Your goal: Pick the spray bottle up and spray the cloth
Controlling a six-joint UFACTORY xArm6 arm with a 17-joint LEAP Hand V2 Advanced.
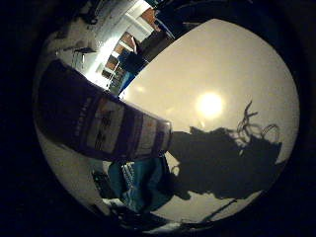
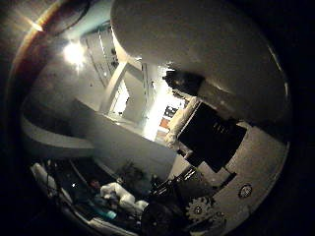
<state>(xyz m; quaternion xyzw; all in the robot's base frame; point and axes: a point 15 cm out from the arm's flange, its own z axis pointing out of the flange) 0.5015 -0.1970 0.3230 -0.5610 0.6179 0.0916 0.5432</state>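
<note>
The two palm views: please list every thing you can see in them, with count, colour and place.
spray bottle: one, dark body with a pale label, close to the palm, lying across the view above the table.
cloth: one, teal, on the table just beyond the bottle's end.
table: one, pale, with a bright glare spot and the dark shadow of the arm on it.
room beyond: walls, a bright lamp and a lit doorway; the details are too dim to name.
hand: one, white and black parts with a gear, at the edge of the thumb side view; whether its fingers are curled cannot be seen.
</note>
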